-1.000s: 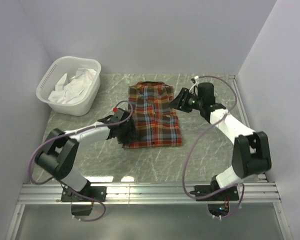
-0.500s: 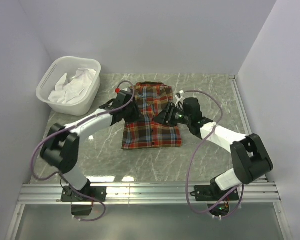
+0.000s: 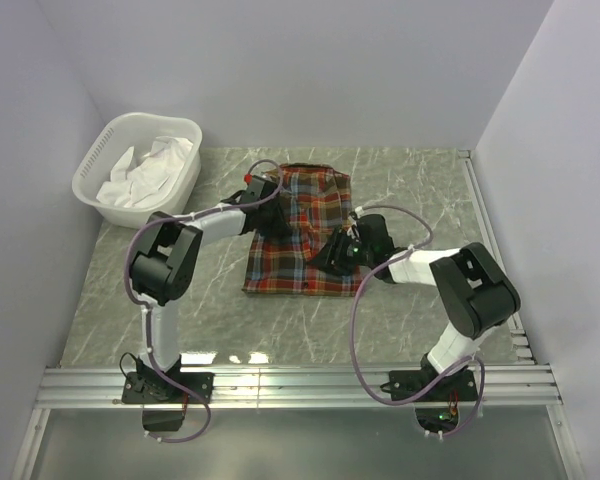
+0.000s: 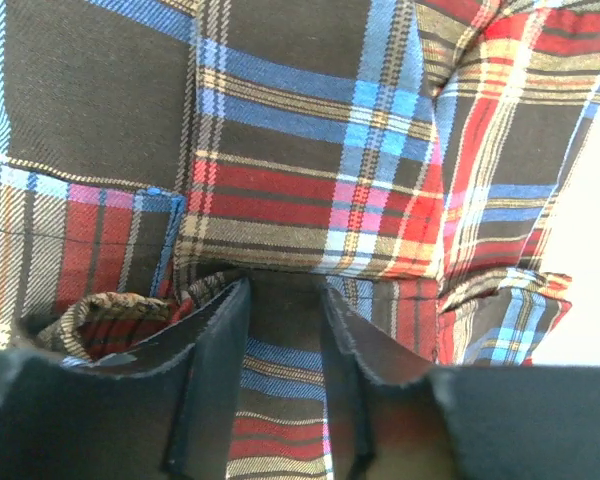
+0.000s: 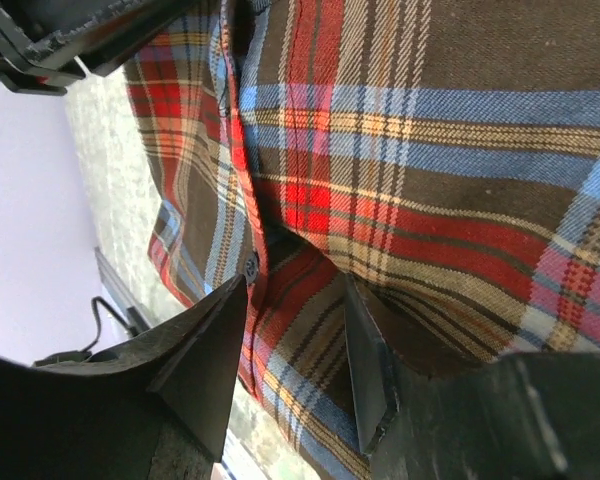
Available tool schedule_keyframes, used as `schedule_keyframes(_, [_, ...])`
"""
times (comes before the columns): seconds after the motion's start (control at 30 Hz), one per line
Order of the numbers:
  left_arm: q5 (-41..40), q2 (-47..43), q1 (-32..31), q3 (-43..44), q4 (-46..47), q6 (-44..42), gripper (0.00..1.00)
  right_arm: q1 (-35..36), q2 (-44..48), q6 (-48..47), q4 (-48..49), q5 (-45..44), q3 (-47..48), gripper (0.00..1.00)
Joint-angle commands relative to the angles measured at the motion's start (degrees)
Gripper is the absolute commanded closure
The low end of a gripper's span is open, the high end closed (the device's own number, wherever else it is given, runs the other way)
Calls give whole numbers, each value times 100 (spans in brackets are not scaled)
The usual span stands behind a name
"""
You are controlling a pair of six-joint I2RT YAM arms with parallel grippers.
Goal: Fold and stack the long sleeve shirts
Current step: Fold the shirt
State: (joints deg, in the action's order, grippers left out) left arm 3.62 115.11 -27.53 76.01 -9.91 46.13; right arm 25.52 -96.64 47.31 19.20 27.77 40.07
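One of the long sleeve shirts [image 3: 302, 240], plaid in red, blue and brown, lies flat and partly folded mid-table, collar at the far end. My left gripper [image 3: 272, 206] sits low on its upper left part. In the left wrist view the left gripper [image 4: 283, 290] is open a moderate gap, plaid cloth [image 4: 310, 150] showing between the fingers and a small fold at their tips. My right gripper [image 3: 331, 255] is at the shirt's right side. In the right wrist view the right gripper [image 5: 295, 285] is open, straddling the button strip [image 5: 250, 265] near the hem.
A white basket [image 3: 92, 186] holding white cloth [image 3: 145, 168] stands at the back left. The marble table [image 3: 420, 190] is bounded by walls on three sides. A metal rail [image 3: 300, 385] runs along the near edge by the arm bases.
The left gripper travelled from the shirt's lower left edge up to its upper left, its jaws narrowing. The right gripper came down from the upper right to the shirt's right side.
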Motion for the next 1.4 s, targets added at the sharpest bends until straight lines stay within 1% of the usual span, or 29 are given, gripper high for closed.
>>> schedule_keyframes(0.0, [34, -277, 2, 117, 183, -210, 57, 32, 452, -493, -407, -228, 202, 49])
schedule_keyframes(0.03, [-53, -644, -7, -41, 104, -166, 50, 41, 688, -547, -617, -237, 316, 49])
schedule_keyframes(0.07, [-106, -856, -7, -42, 51, -148, 44, 32, 812, -591, -706, -228, 360, 49])
schedule_keyframes(0.1, [-168, -1085, -24, -234, -10, -113, 39, 32, 927, -643, -768, -219, 456, 49])
schedule_keyframes(0.13, [-229, -1322, -24, -349, -98, -69, 30, 41, 1032, -644, -821, -106, 501, 49])
schedule_keyframes(0.17, [-343, -1803, -42, -472, -238, -52, 27, 41, 1225, -635, -830, -9, 519, 49])
schedule_keyframes(0.2, [-344, -2060, -77, -777, -291, -25, 24, 50, 1314, -566, -795, 87, 545, 48])
schedule_keyframes(0.23, [-344, -2550, -86, -954, -318, 36, 19, 85, 1384, -521, -760, 315, 554, 48])
schedule_keyframes(0.27, [-344, -2781, -95, -1139, -327, 54, 16, 120, 1472, -477, -656, 430, 554, 48])
schedule_keyframes(0.3, [-353, -2992, -112, -1524, -345, 98, 15, 155, 1490, -407, -628, 527, 615, 48])
schedule_keyframes(0.33, [-336, -3351, -104, -1728, -336, 202, 14, 251, 1490, -355, -567, 641, 624, 48])
schedule_keyframes(0.37, [-231, -3494, -112, -1930, -284, 238, 15, 295, 1482, -302, -497, 712, 633, 48])
schedule_keyframes(0.4, [5, -3626, -112, -2306, -161, 273, 16, 348, 1464, -153, -383, 765, 616, 48])
schedule_keyframes(0.47, [174, -3829, -130, -2651, 23, 432, 25, 498, 1289, -3, -15, 844, 572, 48])
schedule_keyframes(0.5, [288, -3855, -173, -2957, 233, 476, 31, 550, 1192, 111, 91, 870, 554, 48])
schedule_keyframes(0.57, [341, -3716, -183, -3144, 305, 511, 38, 664, 806, 208, 434, 906, 528, 48])
schedule_keyframes(0.63, [315, -3471, -183, -3302, 332, 537, 49, 674, 325, 383, 689, 1028, 432, 48])
schedule_keyframes(0.67, [298, -3382, -183, -3390, 341, 555, 53, 682, 165, 463, 1003, 1072, 370, 48])
schedule_keyframes(0.73, [131, -3189, -174, -3487, 367, 599, 67, 674, -256, 621, 1365, 1108, 133, 49])
schedule_keyframes(0.8, [78, -3100, -139, -3671, 402, 678, 76, 691, -530, 604, 1411, 1064, -25, 49])
schedule_keyframes(0.87, [69, -3012, -95, -3873, 463, 731, 81, 656, -882, 604, 1507, 1029, -131, 49])
schedule_keyframes(0.9, [86, -2986, -34, -3944, 473, 774, 86, 604, -987, 700, 1603, 1029, -279, 49])
schedule_keyframes(0.93, [95, -2986, 10, -4014, 499, 801, 89, 569, -1171, 753, 1891, 1090, -359, 50])
schedule_keyframes(1.0, [113, -2994, 98, -4199, 534, 836, 95, 455, -1330, 893, 2060, 1116, -526, 50])
schedule_keyframes(1.07, [139, -3038, 169, -4339, 560, 819, 96, 384, -1498, 982, 2351, 1187, -606, 50])
schedule_keyframes(1.13, [174, -3152, 265, -4419, 622, 810, 99, 331, -1542, 991, 2395, 1204, -632, 50])
schedule_keyframes(1.23, [148, -3336, 353, -4498, 587, 775, 100, 331, -1446, 903, 2351, 1266, -580, 50])
schedule_keyframes(1.3, [165, -3468, 371, -4411, 482, 740, 97, 322, -1271, 815, 2299, 1424, -553, 50])
schedule_keyframes(1.37, [218, -3767, 354, -4253, 315, 705, 93, 322, -797, 562, 1957, 1486, -501, 50])
